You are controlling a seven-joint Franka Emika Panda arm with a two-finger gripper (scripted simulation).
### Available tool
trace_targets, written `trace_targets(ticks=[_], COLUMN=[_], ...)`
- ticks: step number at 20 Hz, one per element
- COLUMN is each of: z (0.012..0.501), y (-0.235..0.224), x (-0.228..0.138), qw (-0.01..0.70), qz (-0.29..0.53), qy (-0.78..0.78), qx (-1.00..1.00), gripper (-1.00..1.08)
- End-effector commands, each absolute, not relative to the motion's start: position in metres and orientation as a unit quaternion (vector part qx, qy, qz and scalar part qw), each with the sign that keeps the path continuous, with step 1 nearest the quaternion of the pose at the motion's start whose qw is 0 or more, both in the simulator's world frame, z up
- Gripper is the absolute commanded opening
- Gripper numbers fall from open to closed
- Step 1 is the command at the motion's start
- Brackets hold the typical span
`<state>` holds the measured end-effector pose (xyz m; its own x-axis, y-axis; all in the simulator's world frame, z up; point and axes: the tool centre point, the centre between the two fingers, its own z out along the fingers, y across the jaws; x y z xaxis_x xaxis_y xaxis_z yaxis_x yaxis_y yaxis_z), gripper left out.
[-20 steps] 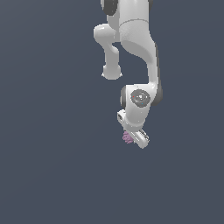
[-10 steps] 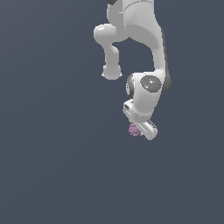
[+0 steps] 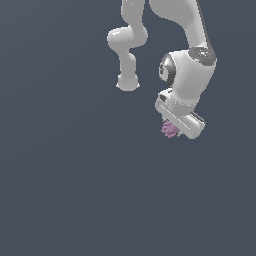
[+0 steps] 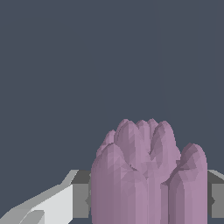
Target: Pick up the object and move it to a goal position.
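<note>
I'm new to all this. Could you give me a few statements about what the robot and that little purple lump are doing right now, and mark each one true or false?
1. The bumpy pinkish-purple object sits between the fingers of the gripper. True.
2. The object is smooth and bright green. False: it is lumpy and pinkish-purple.
3. In the wrist view the object fills much of the picture, with grey finger pads on either side. True.
4. The gripper is empty and wide open. False: it is shut on the object.
5. The object is bigger than the gripper. False: in the exterior view it is much smaller.
</note>
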<state>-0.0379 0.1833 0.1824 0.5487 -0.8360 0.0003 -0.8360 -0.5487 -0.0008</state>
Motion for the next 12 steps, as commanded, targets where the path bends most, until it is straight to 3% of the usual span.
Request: trace_targets(ticks=[1, 12], z=[0.204, 0.261], y=[0.196, 0.232], x=[-0.047, -0.067], qw=[0.000, 0.000], qz=[0.000, -0.001], qy=[0.475, 0.475], qx=[-0.880, -0.880], gripper=[-1.00, -1.00])
